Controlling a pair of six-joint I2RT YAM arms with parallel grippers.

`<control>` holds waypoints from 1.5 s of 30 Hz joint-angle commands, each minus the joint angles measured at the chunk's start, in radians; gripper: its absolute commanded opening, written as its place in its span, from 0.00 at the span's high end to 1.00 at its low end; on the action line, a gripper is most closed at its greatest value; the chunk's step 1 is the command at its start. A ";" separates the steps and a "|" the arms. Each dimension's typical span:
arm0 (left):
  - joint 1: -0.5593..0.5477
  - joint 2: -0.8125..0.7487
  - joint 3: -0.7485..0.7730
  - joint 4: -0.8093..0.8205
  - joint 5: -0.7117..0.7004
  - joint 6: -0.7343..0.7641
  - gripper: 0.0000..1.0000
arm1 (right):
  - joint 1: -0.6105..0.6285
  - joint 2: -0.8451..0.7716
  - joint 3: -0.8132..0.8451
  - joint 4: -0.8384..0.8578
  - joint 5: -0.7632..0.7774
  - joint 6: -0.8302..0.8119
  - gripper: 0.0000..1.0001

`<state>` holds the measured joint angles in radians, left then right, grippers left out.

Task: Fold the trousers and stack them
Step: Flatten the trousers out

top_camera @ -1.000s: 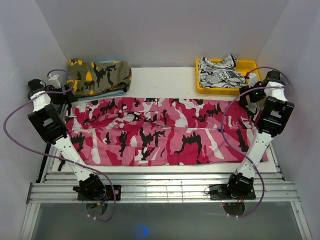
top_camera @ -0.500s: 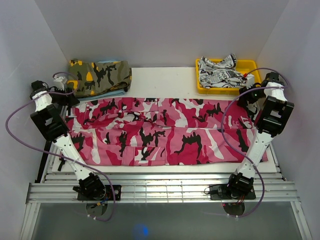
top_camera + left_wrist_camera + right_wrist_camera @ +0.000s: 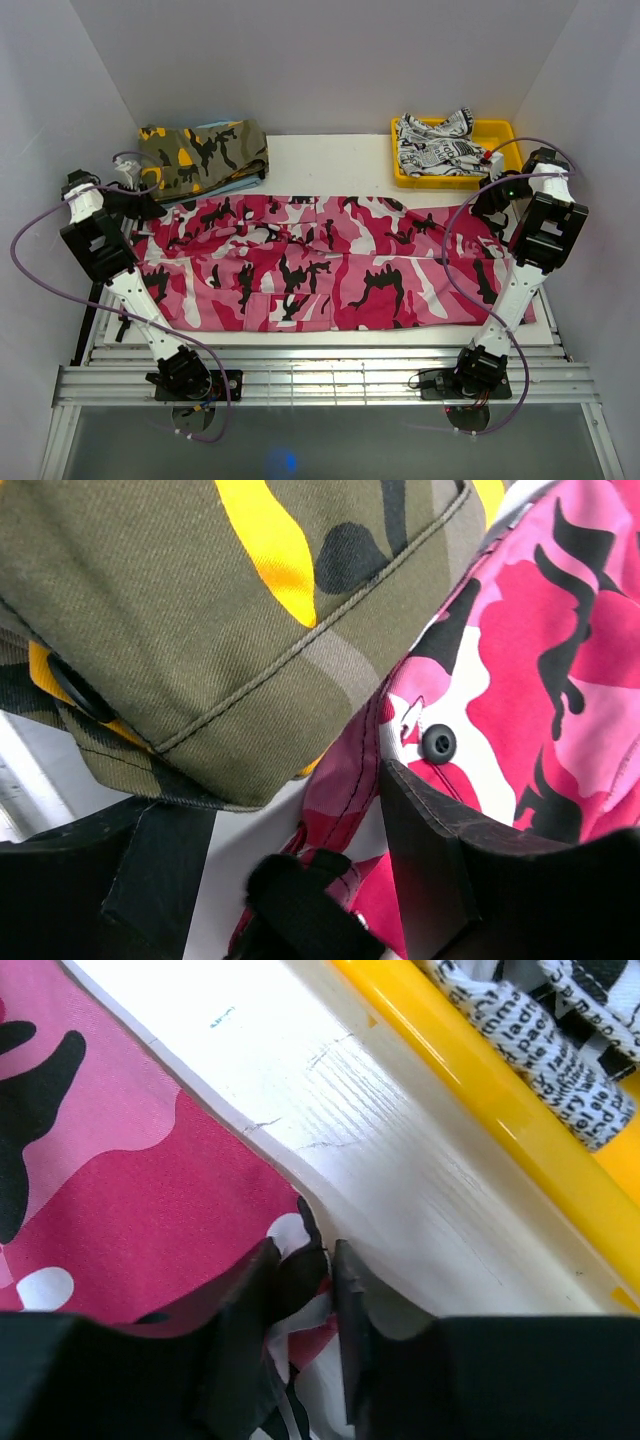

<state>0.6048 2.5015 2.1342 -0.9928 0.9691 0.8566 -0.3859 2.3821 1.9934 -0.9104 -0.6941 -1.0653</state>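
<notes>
The trousers (image 3: 330,265), in pink, white and black camouflage, lie spread flat across the white board. My left gripper (image 3: 150,207) is at their far left corner, beside the olive garment. In the left wrist view the left gripper (image 3: 295,870) stands open, and the pink waistband edge (image 3: 345,780) with a black button (image 3: 438,743) runs between its fingers. My right gripper (image 3: 497,195) is at the far right corner. In the right wrist view the right gripper (image 3: 300,1280) is shut on the corner of the trousers (image 3: 120,1160), which bunches between the fingers.
An olive-and-orange camouflage garment (image 3: 200,152) lies folded at the far left and touches the trousers' corner (image 3: 200,610). At the far right a yellow tray (image 3: 500,128) holds a white garment with black print (image 3: 440,145). Bare white board (image 3: 380,1130) separates tray and trousers.
Both grippers' jaws have narrowed, and the right one has closed on the trousers' far right corner. The left gripper has shifted slightly towards the waistband, and the olive garment has been nudged a little.
</notes>
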 commanded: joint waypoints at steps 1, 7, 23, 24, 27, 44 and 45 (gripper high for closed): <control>0.020 -0.047 -0.020 -0.075 0.103 0.047 0.25 | 0.005 -0.060 0.015 -0.041 -0.047 -0.035 0.66; 0.023 -0.075 -0.026 -0.102 0.057 0.126 0.30 | 0.002 -0.101 -0.007 -0.028 -0.016 -0.059 0.92; 0.032 -0.159 -0.053 -0.245 -0.023 0.488 0.13 | -0.013 -0.192 -0.025 -0.030 -0.001 -0.076 0.92; 0.033 -0.161 -0.040 -0.251 -0.004 0.492 0.14 | -0.014 -0.196 -0.028 -0.031 -0.002 -0.076 0.92; 0.039 -0.167 -0.019 -0.253 0.057 0.486 0.14 | -0.014 -0.210 -0.044 -0.031 -0.004 -0.081 0.92; -0.036 -0.089 0.024 -0.219 -0.187 0.584 0.56 | -0.016 -0.274 -0.036 -0.053 0.001 -0.107 0.92; -0.039 -0.101 0.018 -0.208 -0.197 0.579 0.62 | -0.016 -0.279 -0.036 -0.054 0.004 -0.110 0.92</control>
<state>0.5724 2.4413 2.1414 -1.2335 0.8059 1.4029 -0.3935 2.1807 1.9522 -0.9440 -0.6823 -1.1545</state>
